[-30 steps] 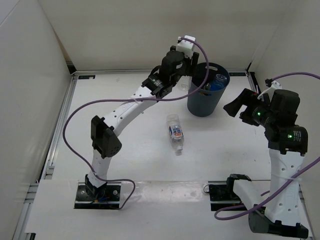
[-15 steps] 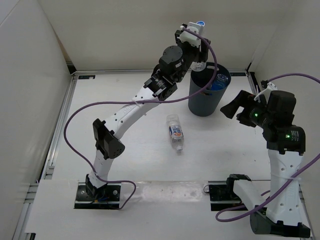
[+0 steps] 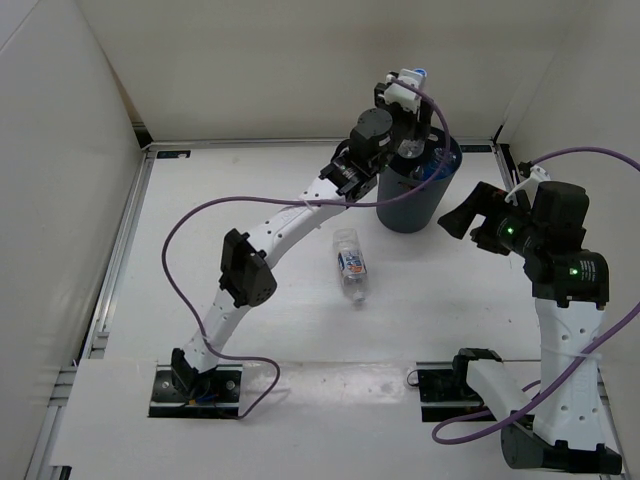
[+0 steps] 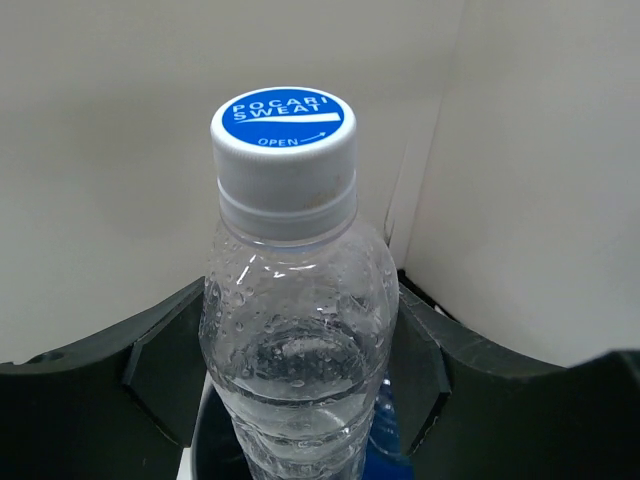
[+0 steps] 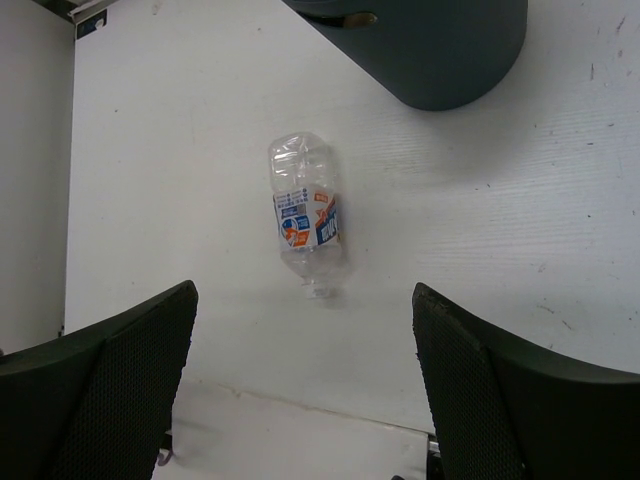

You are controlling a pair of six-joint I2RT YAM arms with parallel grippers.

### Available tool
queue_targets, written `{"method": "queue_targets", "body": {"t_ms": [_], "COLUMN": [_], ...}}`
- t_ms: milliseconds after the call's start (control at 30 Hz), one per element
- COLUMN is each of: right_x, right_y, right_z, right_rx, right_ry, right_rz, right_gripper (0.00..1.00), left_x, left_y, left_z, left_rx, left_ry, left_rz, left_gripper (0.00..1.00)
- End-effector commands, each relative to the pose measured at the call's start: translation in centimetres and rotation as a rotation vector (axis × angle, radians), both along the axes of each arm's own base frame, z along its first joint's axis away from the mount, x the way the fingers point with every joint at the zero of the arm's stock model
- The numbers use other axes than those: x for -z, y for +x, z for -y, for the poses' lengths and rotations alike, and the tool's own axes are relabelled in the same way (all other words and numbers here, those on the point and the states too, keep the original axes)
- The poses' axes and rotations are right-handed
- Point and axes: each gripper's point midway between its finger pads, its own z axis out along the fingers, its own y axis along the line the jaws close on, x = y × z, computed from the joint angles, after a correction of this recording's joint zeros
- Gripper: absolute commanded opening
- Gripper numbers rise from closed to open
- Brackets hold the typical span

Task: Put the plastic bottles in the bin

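Observation:
My left gripper (image 3: 410, 115) is shut on the plain clear bottle (image 4: 295, 330) and holds it upright over the open mouth of the dark grey bin (image 3: 412, 205). The bottle's white cap (image 4: 284, 125) has a blue top, which also shows in the top view (image 3: 421, 73). The blue-tinted bottle (image 3: 440, 160) lies inside the bin and shows below the held bottle (image 4: 386, 440). The bottle with the orange-blue label (image 3: 351, 263) lies on the table in front of the bin, and also shows in the right wrist view (image 5: 307, 228). My right gripper (image 3: 462, 215) is open and empty, raised to the right of the bin.
White walls close in the table at the back and both sides, with the back right corner close behind the bin. The bin's lower wall (image 5: 440, 50) shows at the top of the right wrist view. Purple cables hang from both arms.
My left arm has swung right with the plain bottle, from beside the bin's left rim to over its mouth. The right arm has barely moved.

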Motion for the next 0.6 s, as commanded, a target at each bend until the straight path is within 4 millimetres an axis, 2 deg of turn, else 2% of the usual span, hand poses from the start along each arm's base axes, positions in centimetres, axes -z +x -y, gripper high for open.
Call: {"method": "queue_targets", "body": {"t_ms": [0,67,100,133,200,233,333,467,567], "right_x": [-0.7,-0.9,-0.8,-0.9,-1.0,-1.0,-0.9,-0.7,-0.7], "right_y": [0.1,0.1,0.2,0.1,0.1,0.1,0.1,0.0,-0.1], "right_z": [-0.2,-0.1,-0.2,-0.2,-0.2,-0.3,-0.4,-0.5,-0.6], "right_rx": [-0.024,-0.022,-0.024,-0.023,-0.025,-0.030,-0.037,-0.041,-0.039], "right_ry": [-0.007,-0.007,-0.004,-0.003,-0.003,-0.007,-0.006,0.002,0.004], "right_rz": [0.040,0.045,0.041,0.042,0.046,0.048,0.047,0.038,0.040], "right_gripper": [0.89,0.89,0.89,0.89,0.89,0.89,0.89,0.89,0.89], "left_x": [-3.4,-2.8,-1.8,-2.2,-0.4,0.2,1.6,2.7,1.5], "left_y": [-1.2,-1.1,-1.1,-1.3,-1.0,-0.9,-1.1,-1.2,-1.9], "left_z": [-0.2,-0.1,0.3,0.0,0.2,0.2,0.2,-0.2,-0.7], "left_rx": [0.033,0.038,0.043,0.041,0.037,0.036,0.037,0.032,0.020], "left_ry": [-0.094,-0.089,-0.084,-0.089,-0.060,-0.047,-0.008,0.012,0.021], "left_rz": [0.023,0.011,-0.003,0.001,-0.023,-0.032,-0.061,-0.081,-0.071], "left_gripper": [0.53,0.54,0.56,0.59,0.71,0.82,0.93,1.00,1.00]}}
